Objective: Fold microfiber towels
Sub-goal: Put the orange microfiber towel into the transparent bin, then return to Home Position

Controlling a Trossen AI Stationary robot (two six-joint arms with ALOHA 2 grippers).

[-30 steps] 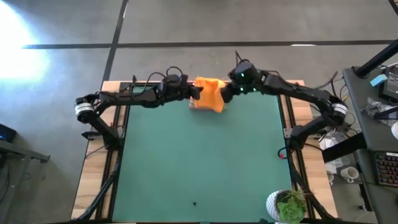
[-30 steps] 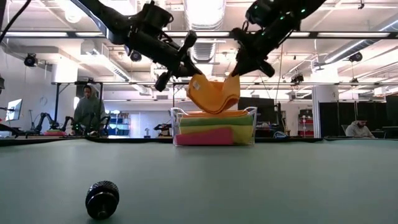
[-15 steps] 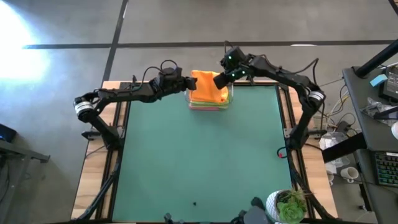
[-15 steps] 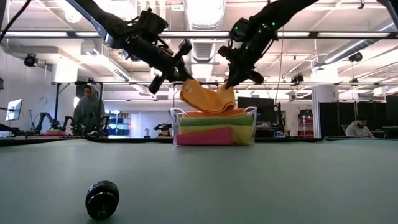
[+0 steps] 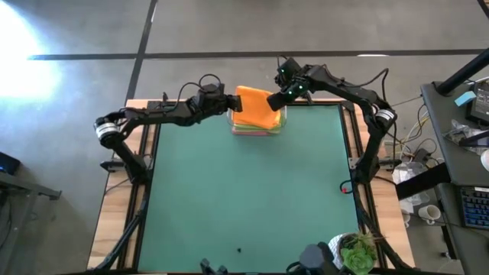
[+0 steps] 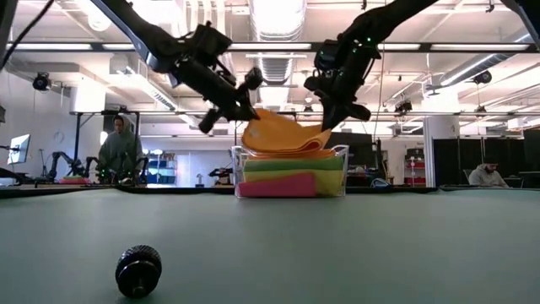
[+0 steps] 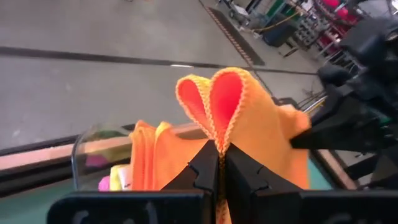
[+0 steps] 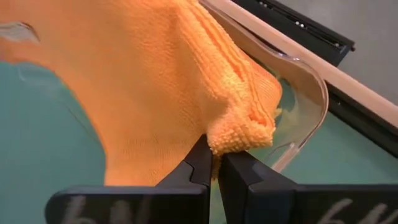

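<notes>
Two grippers were seen pinched onto one folded orange towel (image 5: 256,108) at the far edge of the green table (image 5: 252,198). The left gripper (image 5: 229,108) was closed tight on a bunched edge of the cloth, and the right gripper (image 5: 272,98) was clamped shut on the opposite corner. The towel was held slightly above, and partly resting on, the clear plastic tray (image 6: 290,173). Inside the tray, another orange layer, a green towel (image 6: 291,165), a yellow towel (image 6: 278,178) and a pink towel (image 6: 287,187) were stacked flat. A small black knob (image 6: 138,269) lay on the near table surface, well apart from the tray.
</notes>
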